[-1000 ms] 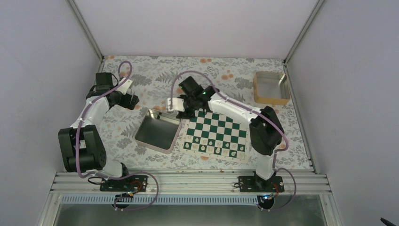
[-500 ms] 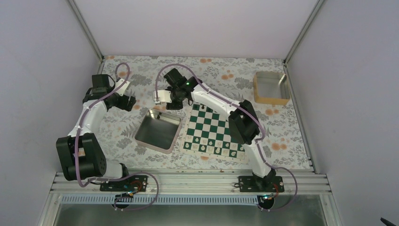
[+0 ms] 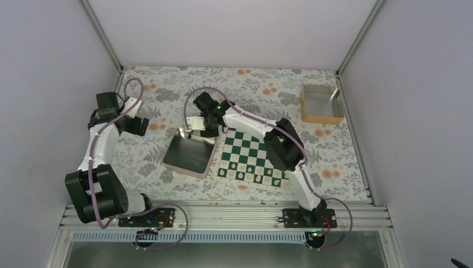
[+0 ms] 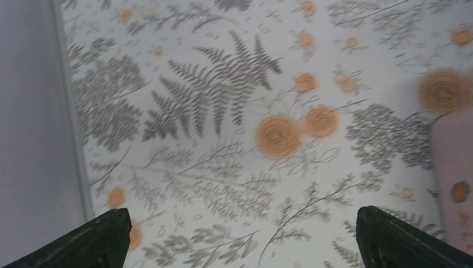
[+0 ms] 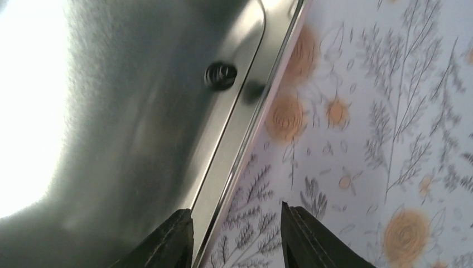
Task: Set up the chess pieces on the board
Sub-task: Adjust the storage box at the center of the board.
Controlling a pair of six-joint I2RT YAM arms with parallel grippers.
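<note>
Right wrist view: one black chess piece (image 5: 220, 75) was seen inside the metal tray (image 5: 128, 145), against its wall. The rim was straddled by the right gripper (image 5: 235, 211), fingers narrowly parted, nothing held. The left gripper (image 4: 240, 211) was spread wide over patterned cloth (image 4: 223, 111), near the side wall (image 4: 33, 111). The board's (image 3: 254, 159) far corner was hidden by the right arm (image 3: 262, 125).

Plain pale walls (image 3: 50, 56) w/ floral-print tabletop (image 3: 167, 84), metal rail (image 3: 223, 215) at front.

A shiny square metal tray (image 3: 187, 156) lies near the middle of the floral tabletop (image 3: 268, 84). A tan-walled box (image 3: 304, 106) stands at the far right corner.
</note>
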